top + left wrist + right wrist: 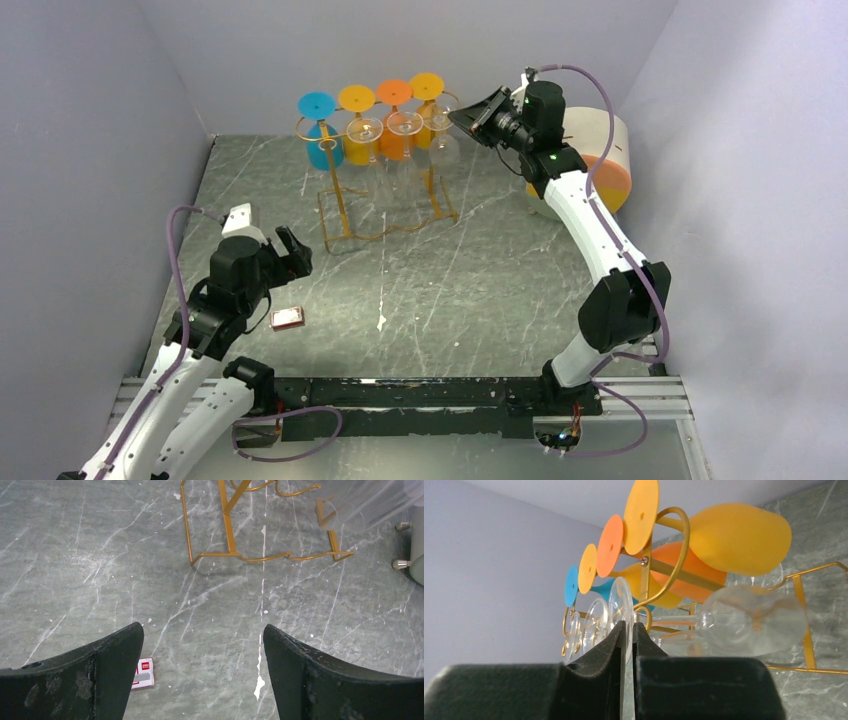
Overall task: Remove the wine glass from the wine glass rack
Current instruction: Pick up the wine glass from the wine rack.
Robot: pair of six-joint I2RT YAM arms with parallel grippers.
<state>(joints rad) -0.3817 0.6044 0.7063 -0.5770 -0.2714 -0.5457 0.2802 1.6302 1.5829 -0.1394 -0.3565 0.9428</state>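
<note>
The gold wire wine glass rack (pixel 345 215) stands at the back of the table with several glasses hanging upside down from it, coloured ones behind and clear ones in front. My right gripper (pixel 462 117) is at the rack's right end. In the right wrist view it (pixel 629 626) is shut on the foot disc of a clear wine glass (pixel 621 600), whose bowl (pixel 749 620) still hangs by the rack's loop hook (pixel 681 545). My left gripper (pixel 295 250) is open over the bare table (pixel 202 630), well short of the rack's base (pixel 230 535).
A small red-and-white card (pixel 287 318) lies on the marble by the left gripper (pixel 144 672). A round white-and-orange container (pixel 610 160) stands behind the right arm. Grey walls close in on the left, back and right.
</note>
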